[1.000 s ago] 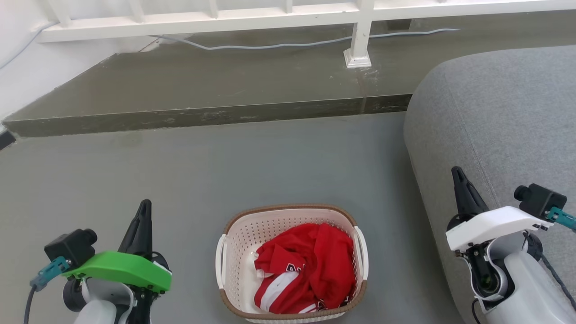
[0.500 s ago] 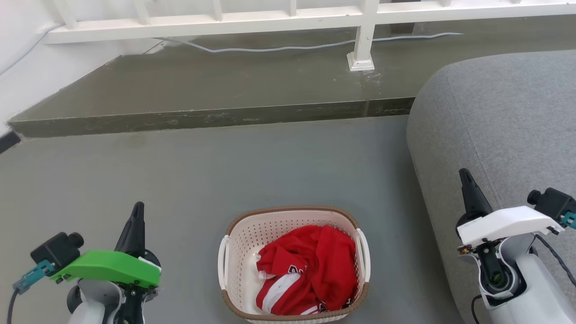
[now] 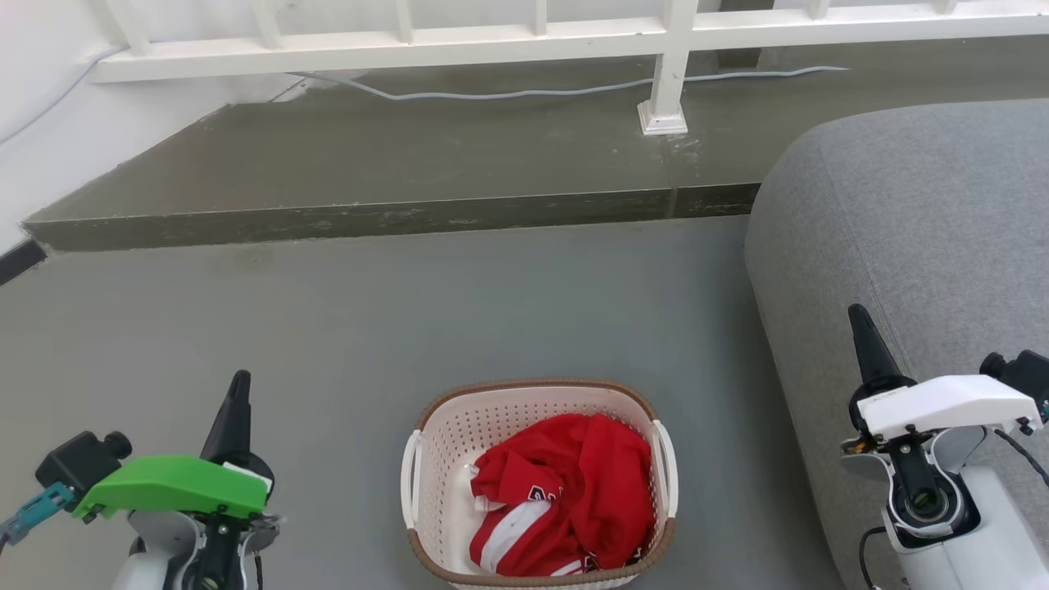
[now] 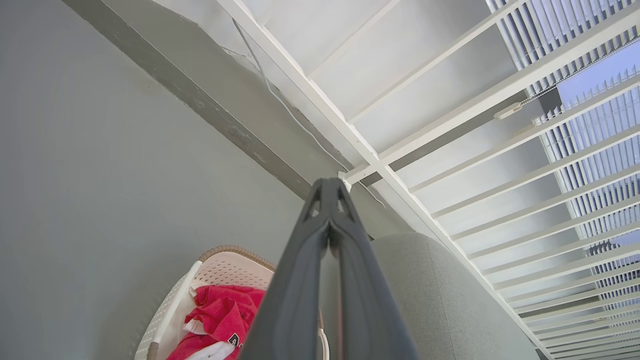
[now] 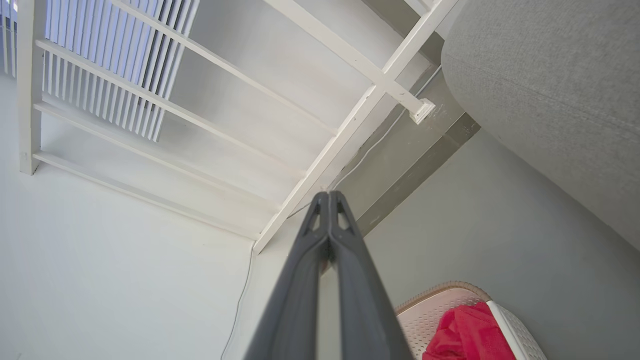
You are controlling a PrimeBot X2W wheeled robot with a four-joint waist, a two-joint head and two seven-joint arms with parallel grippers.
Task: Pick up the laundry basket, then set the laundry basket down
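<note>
- Basket: upright on the floor, low centre of the head view, between the two grippers and touching neither; near the grey sofa.
- Left gripper: fingers pressed together, holding nothing, well apart from the basket's left handle.
- Right gripper: fingers likewise together (no gap in its wrist view), holding nothing, in front of the sofa's edge, well apart from the right handle.
- Step in hand: not settled; fits a basket waiting to be lifted as well as one already set back down.
- Next move: undecided for the same reason; both handles free, one facing each arm.
- Contents: one crumpled red garment with white stripes, heaped toward the right side, below the brown rim; bare bottom showing at the left.
</note>
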